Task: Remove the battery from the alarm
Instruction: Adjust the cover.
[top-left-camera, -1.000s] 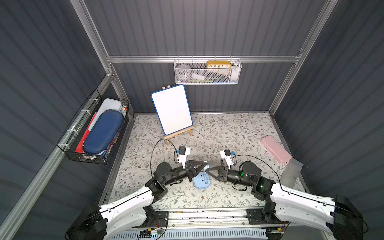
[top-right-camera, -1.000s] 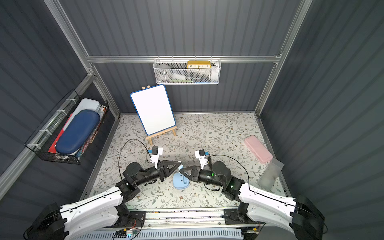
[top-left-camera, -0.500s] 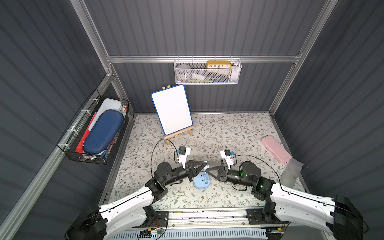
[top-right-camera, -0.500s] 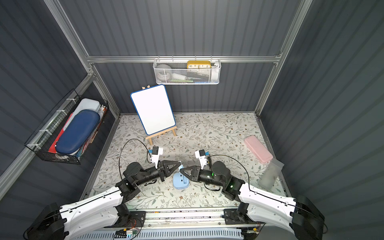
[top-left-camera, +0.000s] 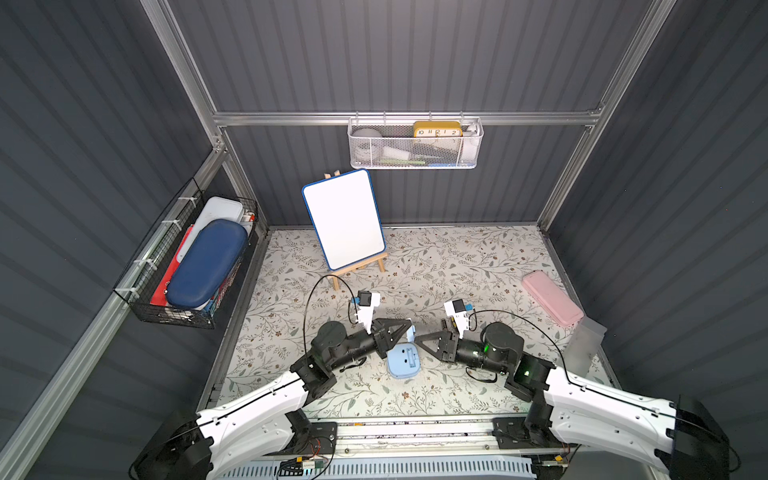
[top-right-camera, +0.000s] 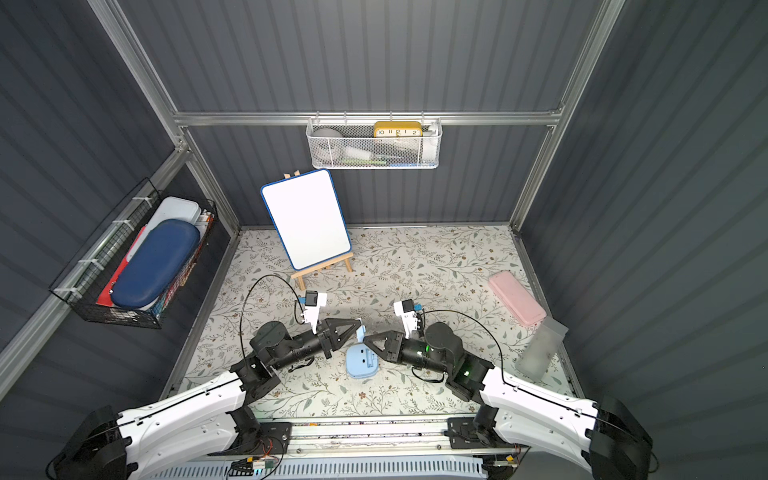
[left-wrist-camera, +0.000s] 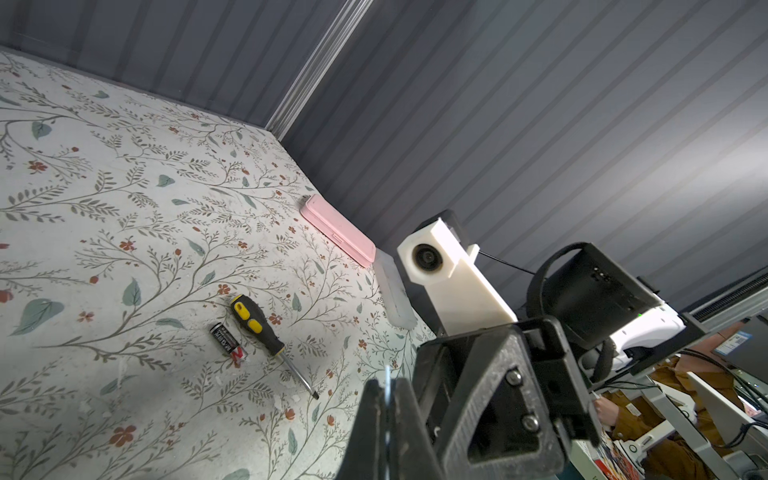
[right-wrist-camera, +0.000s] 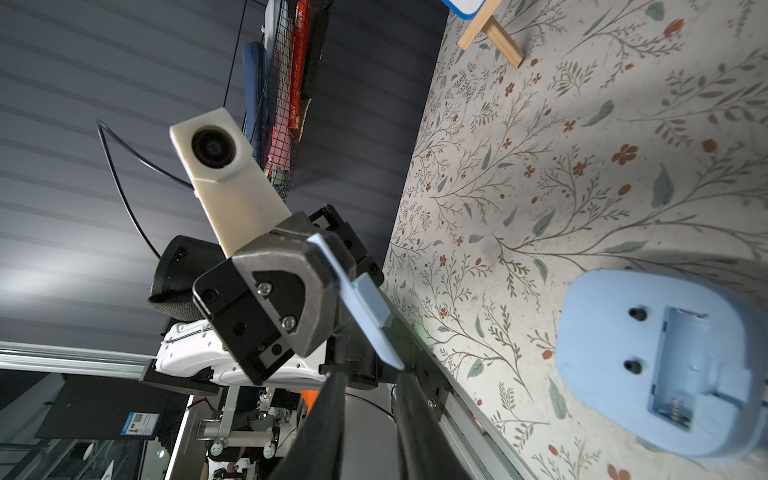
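1. The alarm (top-left-camera: 404, 362) lies face down on the table (top-left-camera: 457, 266), its battery slot empty, just near of both claws.
2. The battery (left-wrist-camera: 229, 345) lies beside the screwdriver (left-wrist-camera: 266, 336).
3. The left claw (top-left-camera: 409, 329) grips a blue cover (right-wrist-camera: 365, 307); the right claw (top-left-camera: 419, 338) stands slightly open.

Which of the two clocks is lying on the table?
The little light-blue alarm, lying face down between the two arms with its battery slot open. The yellow clock sits up in the white wire basket on the wall.
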